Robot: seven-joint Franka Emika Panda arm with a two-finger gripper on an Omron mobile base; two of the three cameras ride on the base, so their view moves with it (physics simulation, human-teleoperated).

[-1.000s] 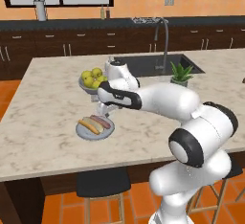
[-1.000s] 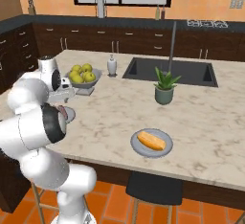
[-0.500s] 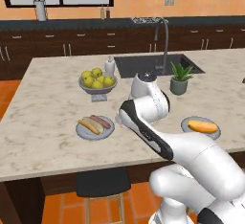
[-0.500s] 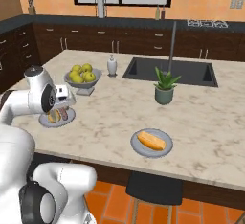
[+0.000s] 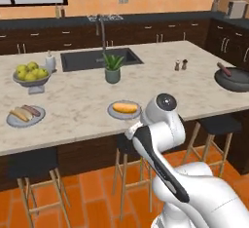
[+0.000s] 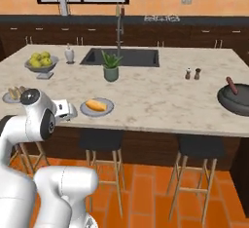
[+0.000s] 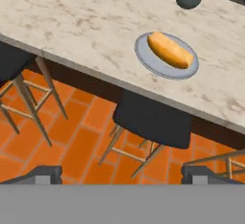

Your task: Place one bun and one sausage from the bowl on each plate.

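The dark bowl (image 5: 234,80) (image 6: 236,99) stands at the far right end of the island, and a sausage (image 6: 232,85) pokes out over its rim. At the front edge a grey plate (image 5: 125,109) (image 7: 166,55) carries one bun (image 7: 170,50) alone. The left plate (image 5: 26,115) (image 6: 13,95) bears a bun and a sausage. My gripper (image 7: 123,175) is open and holds nothing. It hangs off the counter's front side, above the floor and stools, looking at the bun plate from above.
A pale bowl of yellow-green fruit (image 5: 32,74), a potted plant (image 5: 113,68), the sink (image 5: 100,58) and two shakers (image 5: 180,65) stand on the marble island (image 5: 165,83). Dark stools (image 7: 152,119) line its front over the orange tile floor.
The whole picture has shifted: the base has driven right along the island, bringing the dark bowl into sight. The arm has swung off the left plate and down in front of the counter.
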